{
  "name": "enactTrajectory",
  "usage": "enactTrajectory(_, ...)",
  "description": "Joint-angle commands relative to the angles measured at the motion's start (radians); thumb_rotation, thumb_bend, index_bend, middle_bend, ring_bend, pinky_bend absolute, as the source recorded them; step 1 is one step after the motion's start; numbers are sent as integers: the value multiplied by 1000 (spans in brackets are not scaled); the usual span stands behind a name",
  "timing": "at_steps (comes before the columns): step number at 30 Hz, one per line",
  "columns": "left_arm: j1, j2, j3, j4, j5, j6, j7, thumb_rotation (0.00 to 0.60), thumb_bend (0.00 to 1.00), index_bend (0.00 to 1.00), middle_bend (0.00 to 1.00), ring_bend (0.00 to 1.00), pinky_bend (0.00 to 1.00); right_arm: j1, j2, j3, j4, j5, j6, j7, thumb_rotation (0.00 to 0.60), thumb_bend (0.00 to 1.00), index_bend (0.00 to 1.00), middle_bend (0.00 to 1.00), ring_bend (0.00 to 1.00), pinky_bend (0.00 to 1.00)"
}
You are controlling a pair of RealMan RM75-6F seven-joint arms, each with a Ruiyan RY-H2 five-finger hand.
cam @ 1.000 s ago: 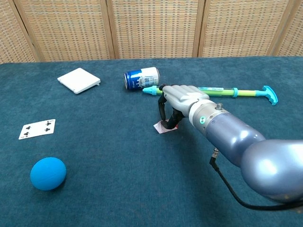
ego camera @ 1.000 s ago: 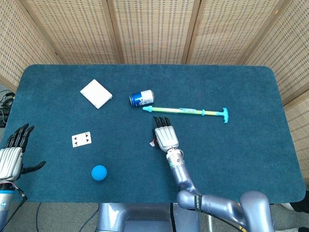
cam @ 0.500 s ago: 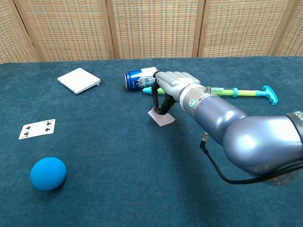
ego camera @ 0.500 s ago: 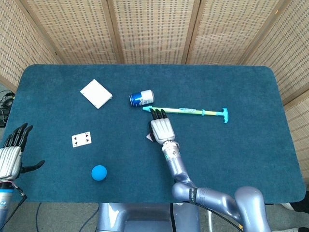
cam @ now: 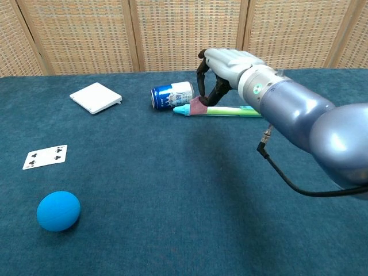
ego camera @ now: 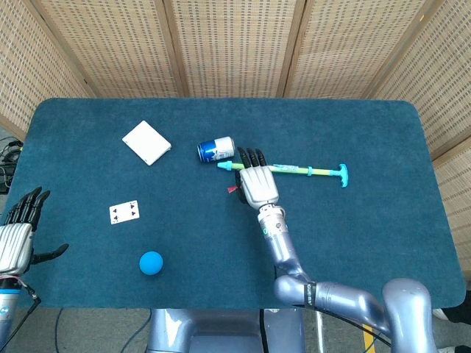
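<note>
My right hand (ego camera: 257,185) (cam: 229,64) is raised above the blue table, pinching a small reddish card (cam: 198,107) (ego camera: 234,189) between thumb and fingers. The card hangs just over the tip of a green and teal pump toy (ego camera: 294,170) (cam: 224,110), beside a blue can (ego camera: 215,149) (cam: 172,95) lying on its side. My left hand (ego camera: 18,235) hovers at the table's left edge, fingers spread and holding nothing; it shows only in the head view.
A white flat box (ego camera: 146,142) (cam: 96,97) lies at the back left. A playing card (ego camera: 124,212) (cam: 45,156) lies face up on the left, with a blue ball (ego camera: 151,262) (cam: 58,210) nearer the front edge. Wicker screens stand behind the table.
My right hand has lifted the small card off the cloth and carried it up and away, toward the can and the pump toy. The left hand has stayed put.
</note>
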Motion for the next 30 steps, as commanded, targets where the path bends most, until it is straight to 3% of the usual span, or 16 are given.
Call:
enactTrajectory(1,2,1,1,-3,4,5,1,600,106,0,0,0,87,-48,71,-16,-98,-9,54,-7,600,666,633,108,0,0)
enactTrajectory(19,21,6,17,-35,73,67,25,600,107,0,0,0,87,-270,371,-134,-500,-84,249,30,600,661,654,120,0,0)
enactTrajectory(30,23,1,29,-38,93,67,31,600,106,0,0,0,86,-437,560,-237,-747,-182,240,322,600,659,656,117,0,0)
